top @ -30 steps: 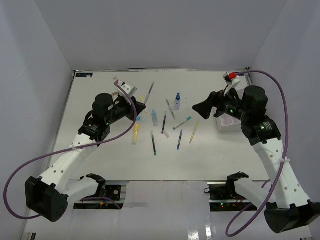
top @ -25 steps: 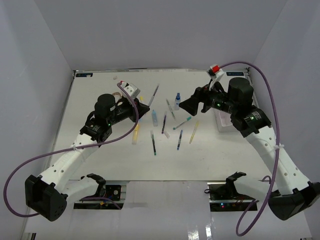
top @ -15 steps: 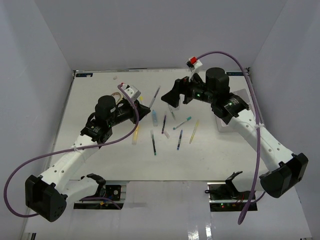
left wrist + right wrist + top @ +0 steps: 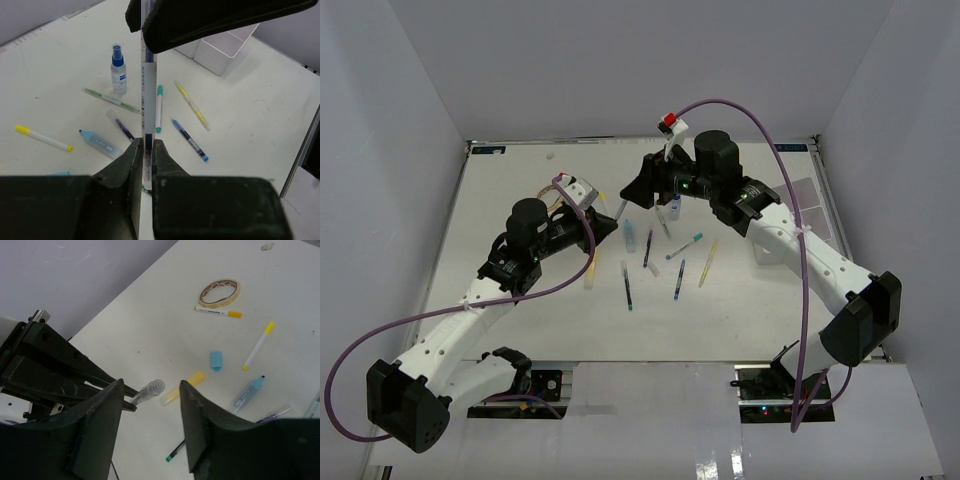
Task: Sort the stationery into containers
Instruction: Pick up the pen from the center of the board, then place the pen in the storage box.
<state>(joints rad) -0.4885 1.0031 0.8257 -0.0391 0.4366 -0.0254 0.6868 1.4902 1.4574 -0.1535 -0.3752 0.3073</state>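
My left gripper (image 4: 607,224) (image 4: 144,146) is shut on a clear-barrelled pen (image 4: 146,90) (image 4: 619,207) and holds it above the table, pointing toward the right arm. My right gripper (image 4: 642,186) (image 4: 152,389) is open. The pen's capped end (image 4: 151,390) shows between its two fingers, with gaps on both sides. The right fingers (image 4: 200,20) fill the top of the left wrist view. The white organizer box (image 4: 220,46) (image 4: 766,254) stands at the right, partly behind the right arm.
Loose on the table are a blue spray bottle (image 4: 118,67) (image 4: 674,205), a yellow tube (image 4: 182,388) (image 4: 591,268), a light-blue cap (image 4: 216,360), a tan tape roll (image 4: 218,292), a light-blue highlighter (image 4: 247,392), two yellow-capped markers (image 4: 258,346) and several pens (image 4: 627,285).
My right arm has swung left from beside the organizer box to the raised pen's end. My left gripper has kept its hold on the pen and shifted slightly right.
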